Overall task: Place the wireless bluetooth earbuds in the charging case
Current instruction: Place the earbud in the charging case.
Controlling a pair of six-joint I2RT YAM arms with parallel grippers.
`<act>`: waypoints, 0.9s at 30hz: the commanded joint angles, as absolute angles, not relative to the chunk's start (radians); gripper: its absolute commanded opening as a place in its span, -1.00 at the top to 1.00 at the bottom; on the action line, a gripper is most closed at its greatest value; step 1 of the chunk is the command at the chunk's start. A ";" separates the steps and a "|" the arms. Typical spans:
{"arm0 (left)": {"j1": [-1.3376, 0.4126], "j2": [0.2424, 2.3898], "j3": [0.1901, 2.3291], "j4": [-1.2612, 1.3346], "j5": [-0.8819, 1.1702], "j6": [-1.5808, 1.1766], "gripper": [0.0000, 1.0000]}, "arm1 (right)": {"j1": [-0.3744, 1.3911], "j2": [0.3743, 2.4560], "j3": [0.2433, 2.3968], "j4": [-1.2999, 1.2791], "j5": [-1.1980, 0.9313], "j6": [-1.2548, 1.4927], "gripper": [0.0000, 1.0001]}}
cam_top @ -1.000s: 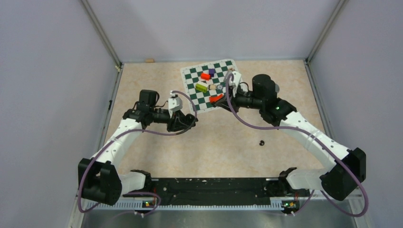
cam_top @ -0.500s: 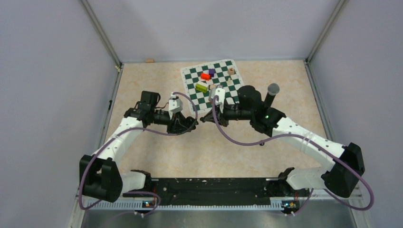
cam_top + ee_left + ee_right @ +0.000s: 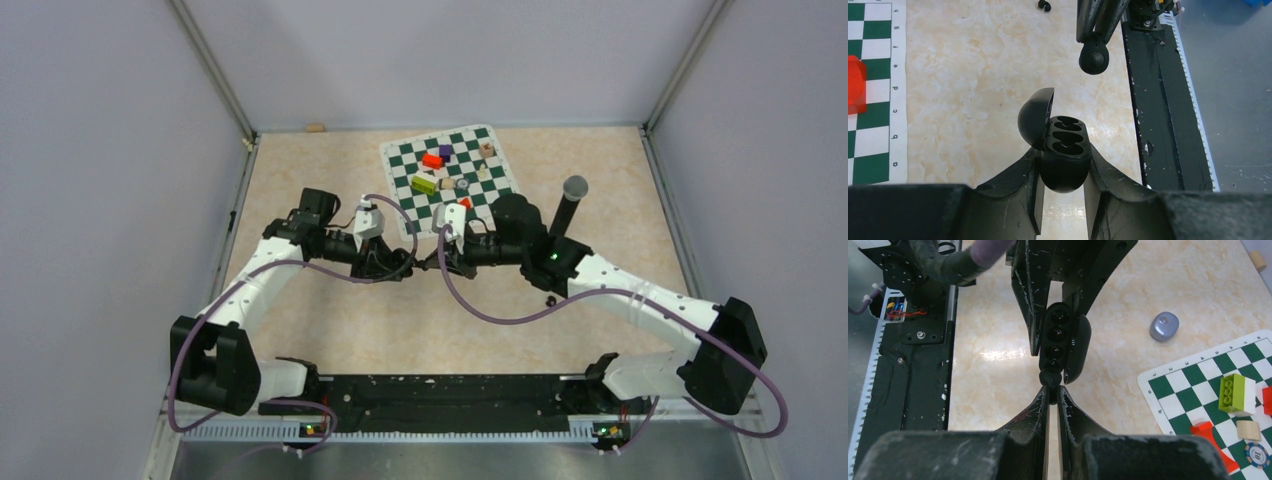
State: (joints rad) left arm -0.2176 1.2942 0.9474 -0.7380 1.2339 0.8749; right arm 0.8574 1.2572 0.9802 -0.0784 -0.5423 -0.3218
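At the near edge a black rail point(image 3: 450, 392) carries both arm bases. Beyond it, on the marbled surface point(image 3: 480, 330), a second black earbud point(image 3: 551, 299) lies by itself under the right forearm, well apart from both pincers. Further in, the two arms meet nose to nose at mid-surface. The left pincer point(image 3: 1064, 161) is clamped on the rounded base of the black charging case point(image 3: 1065, 150), one finger on each side. The case is held clear of the surface, its lid point(image 3: 1035, 117) swung open to one side and its sockets facing the other arm. The right pincer point(image 3: 1051, 390) is pinched almost closed on a black earbud point(image 3: 1050, 377) at its fingertips. In the left wrist view that bud hangs just short of the case's open face, apart from it. In the right wrist view it sits right at the near end of the case, so I cannot tell whether they touch. A rounded grey-blue object point(image 3: 1164, 326) lies on the surface off to the side of the case. Farther back is the green-and-white chessboard point(image 3: 405, 155), with a red block point(image 3: 432, 160) and a green block point(image 3: 424, 184) on it. A small cork piece point(image 3: 315, 127) rests against the far wall.
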 commanded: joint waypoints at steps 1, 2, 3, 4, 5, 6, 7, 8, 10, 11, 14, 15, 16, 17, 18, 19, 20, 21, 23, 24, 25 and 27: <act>-0.219 1.296 0.985 -0.767 1.285 0.917 1.00 | 0.877 1.248 0.978 0.021 -0.546 -0.328 0.88; -0.219 1.298 0.985 -0.767 1.285 0.917 1.00 | 0.877 1.248 0.973 0.037 -0.548 -0.318 0.88; -0.219 1.299 0.985 -0.767 1.285 0.916 1.00 | 0.879 1.251 0.967 0.051 -0.552 -0.310 0.88; -0.219 1.300 0.984 -0.767 1.286 0.917 1.00 | 0.879 1.255 0.964 0.066 -0.556 -0.302 0.88; -0.219 1.302 0.983 -0.767 1.287 0.917 1.00 | 0.883 1.262 0.959 0.079 -0.557 -0.296 0.88; -0.219 1.303 0.983 -0.767 1.290 0.917 1.00 | 0.887 1.269 0.956 0.089 -0.555 -0.294 0.88; -0.220 1.304 0.983 -0.767 1.291 0.916 1.00 | 0.892 1.276 0.953 0.096 -0.547 -0.295 0.88; -0.219 1.306 0.985 -0.767 1.294 0.914 1.00 | 0.898 1.283 0.954 0.101 -0.541 -0.296 0.88; -0.219 1.307 0.985 -0.767 1.293 0.913 1.00 | 0.909 1.298 0.953 0.103 -0.537 -0.300 0.88; -0.220 1.307 0.985 -0.767 1.294 0.913 1.00 | 0.916 1.304 0.953 0.103 -0.536 -0.303 0.88; -0.220 1.307 0.985 -0.766 1.294 0.912 1.00 | 0.929 1.314 0.953 0.101 -0.525 -0.315 0.88; -0.219 1.306 0.985 -0.767 1.295 0.914 1.00 | 0.930 1.314 0.954 0.101 -0.520 -0.317 0.88; -0.219 1.306 0.983 -0.767 1.295 0.914 1.00 | 0.931 1.315 0.954 0.100 -0.515 -0.320 0.88; -0.220 1.305 0.983 -0.767 1.295 0.913 1.00 | 0.931 1.313 0.953 0.100 -0.511 -0.323 0.88; -0.219 1.305 0.983 -0.767 1.294 0.915 1.00 | 0.930 1.313 0.952 0.098 -0.507 -0.325 0.88; -0.220 1.305 0.983 -0.767 1.295 0.915 1.00 | 0.931 1.313 0.951 0.098 -0.505 -0.327 0.88; -0.219 1.305 0.983 -0.767 1.294 0.916 1.00 | 0.931 1.313 0.952 0.098 -0.505 -0.328 0.88; -0.219 1.305 0.983 -0.767 1.295 0.917 1.00 | 0.931 1.314 0.951 0.098 -0.505 -0.329 0.88; -0.221 1.305 0.982 -0.767 1.294 0.917 1.00 | 0.931 1.318 0.950 0.101 -0.503 -0.330 0.88; -0.220 1.305 0.982 -0.767 1.294 0.918 1.00 | 0.931 1.323 0.948 0.102 -0.501 -0.331 0.88; -0.219 1.305 0.982 -0.767 1.294 0.919 1.00 | 0.930 1.323 0.946 0.104 -0.498 -0.331 0.88; -0.220 1.304 0.982 -0.767 1.294 0.920 1.00 | 0.933 1.328 0.945 0.108 -0.490 -0.332 0.88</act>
State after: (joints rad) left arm -0.2176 1.3029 0.9482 -0.7643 1.2457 0.8936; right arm 0.9199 1.3159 0.9489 0.0578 -0.5026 -0.3149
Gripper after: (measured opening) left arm 0.349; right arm 0.067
